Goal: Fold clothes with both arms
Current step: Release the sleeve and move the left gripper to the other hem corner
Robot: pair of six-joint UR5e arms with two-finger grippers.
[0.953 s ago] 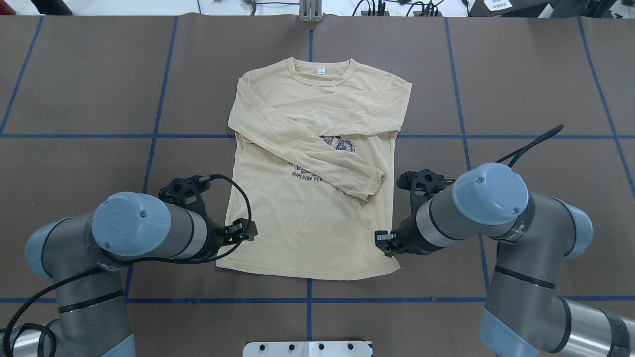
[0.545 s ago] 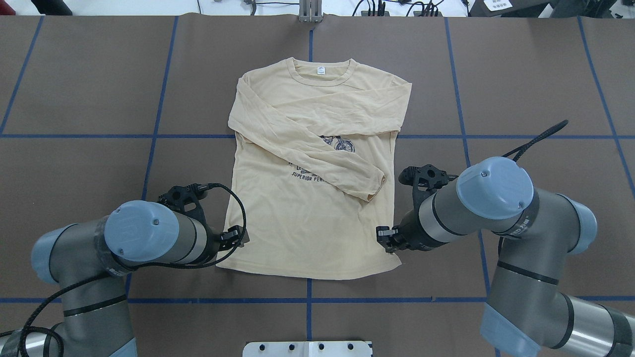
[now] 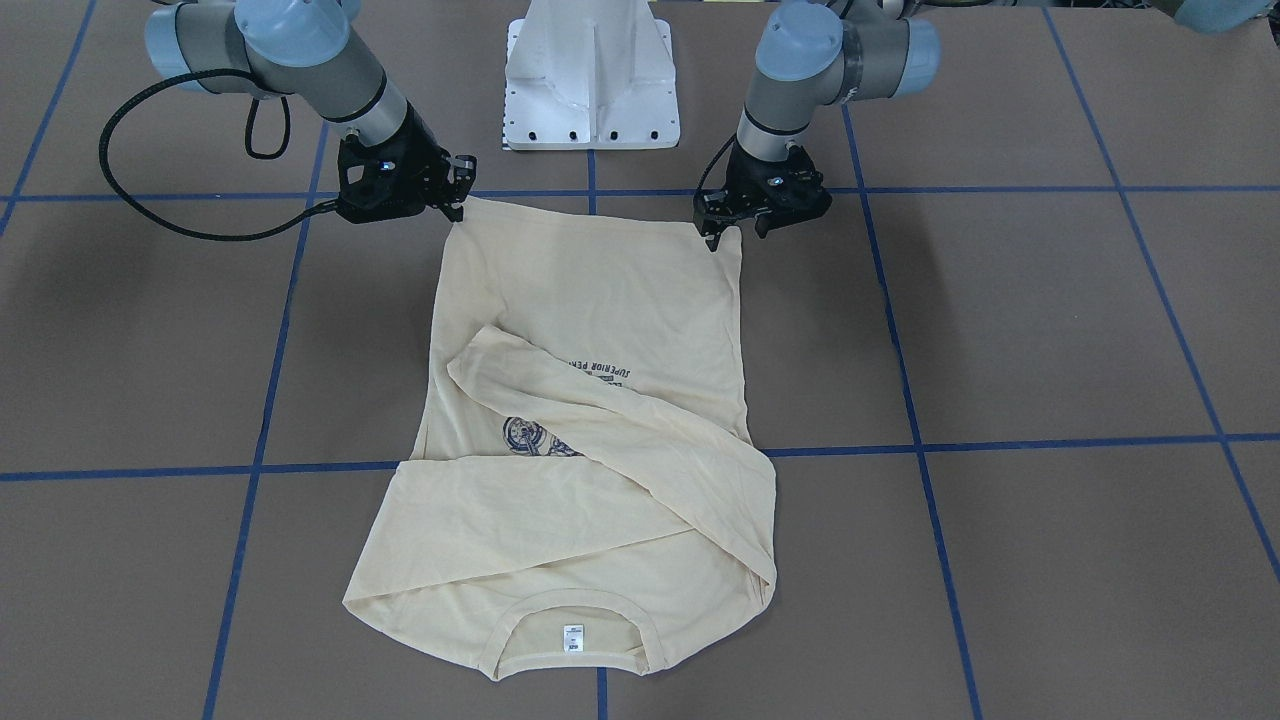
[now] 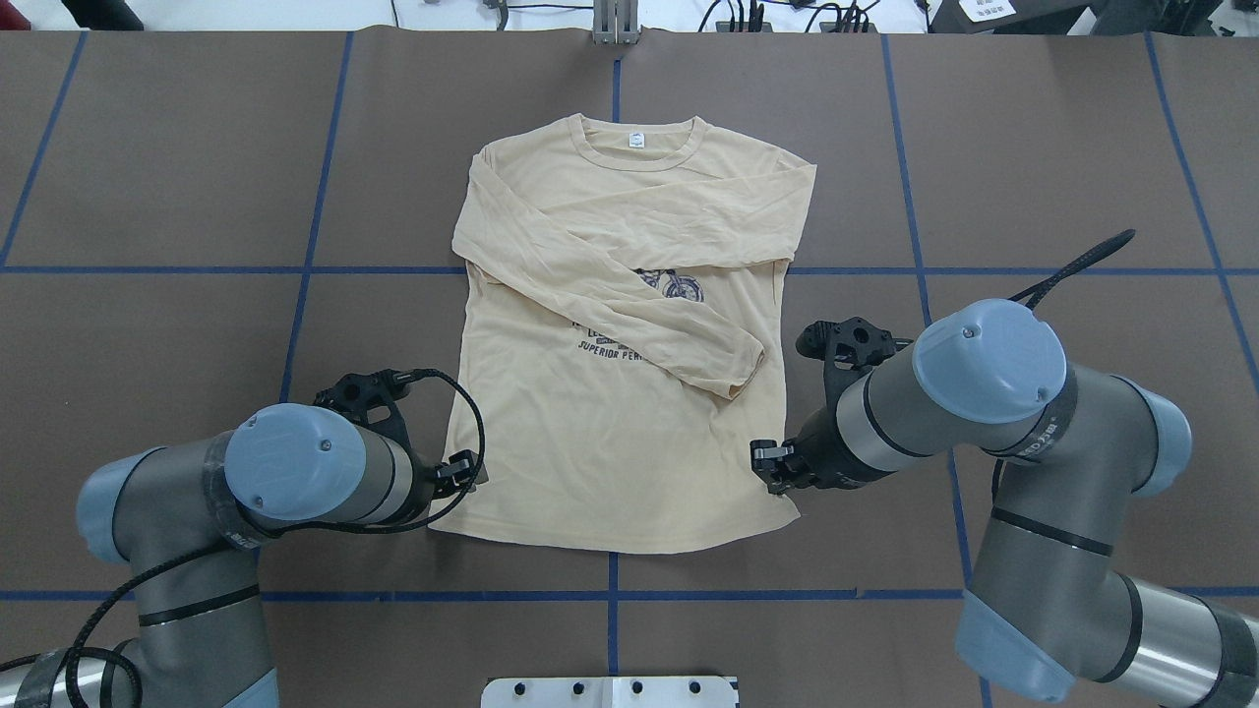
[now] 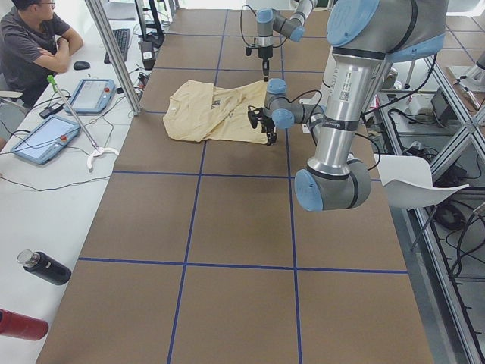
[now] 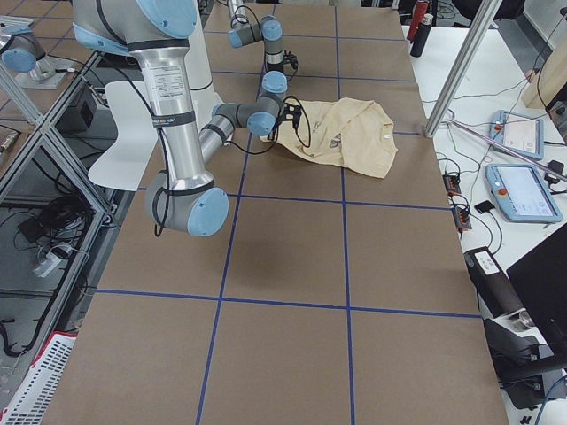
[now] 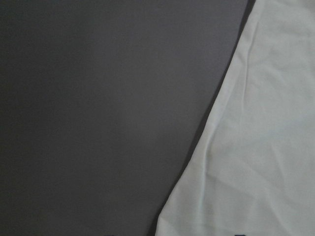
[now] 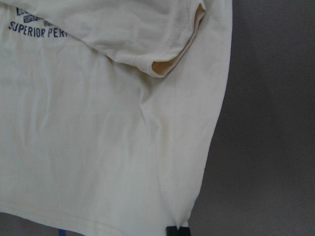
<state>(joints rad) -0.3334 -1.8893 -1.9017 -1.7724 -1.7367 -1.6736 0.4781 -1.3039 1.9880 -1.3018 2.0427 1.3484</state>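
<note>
Sleeves [image 4: 639, 315] already crossed over shirt [image 4: 610, 462]; hem-to-collar fold not yet done. At hem corners: left gripper [image 4: 472, 472] at 7 o'clock, right gripper [image 4: 772, 472] at 5 (clamped or apart, cannot tell).

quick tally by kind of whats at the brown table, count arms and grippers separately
shirt: 1
robot arms: 2 (left arm, right arm)
grippers: 2 (left gripper, right gripper)
white pedestal base: 1
total: 6
</note>
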